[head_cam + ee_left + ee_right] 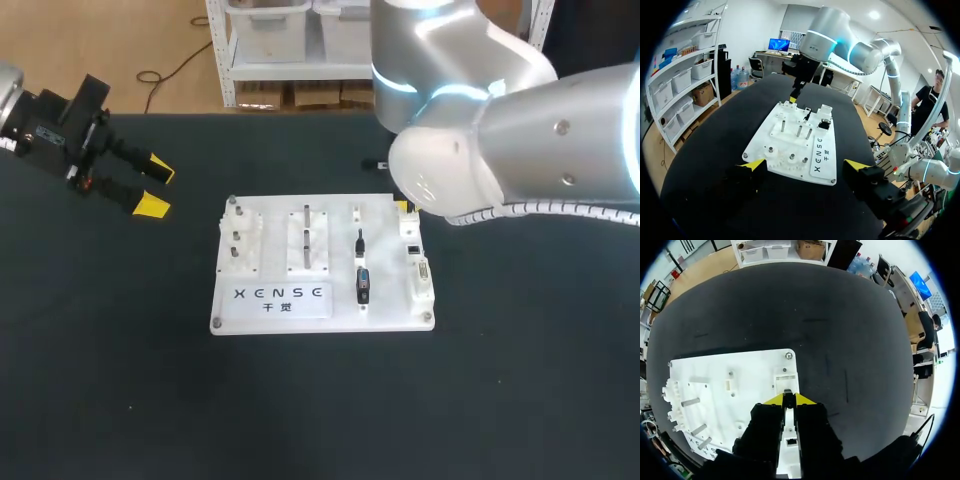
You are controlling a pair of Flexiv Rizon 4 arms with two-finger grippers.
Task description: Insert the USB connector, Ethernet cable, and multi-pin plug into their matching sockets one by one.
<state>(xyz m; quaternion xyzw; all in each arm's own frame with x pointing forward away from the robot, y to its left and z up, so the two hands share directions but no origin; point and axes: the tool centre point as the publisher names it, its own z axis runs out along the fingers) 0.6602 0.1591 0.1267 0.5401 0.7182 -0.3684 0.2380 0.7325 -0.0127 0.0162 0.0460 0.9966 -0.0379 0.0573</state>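
Right gripper (789, 400) points straight down at the white board (740, 370). Its yellow tips are drawn nearly together on a small dark plug (788, 396), which they touch from both sides. I cannot tell which of the three plugs it is. The plug hangs just short of a white socket block (785, 379) that stands beside the board's corner screw (788, 356).

From above, the right arm (520, 140) comes in from the right and bends over the board's far right corner. Its silver elbow hides the gripper and the plug. That view does show what the wrist camera misses: a black connector with a blue mark (362, 285) standing in the board's right half, a thin black piece (359, 240) just behind it, and a multi-pin socket (422, 272) along the right edge.

Left gripper (152, 186) hangs at the far left, angled down toward the board and well apart from it, above the black table (100, 380). Its fingers are spread wide with nothing between them. Its own camera looks across the whole board to the far corner, where the other arm's yellow tip shows above the sockets.
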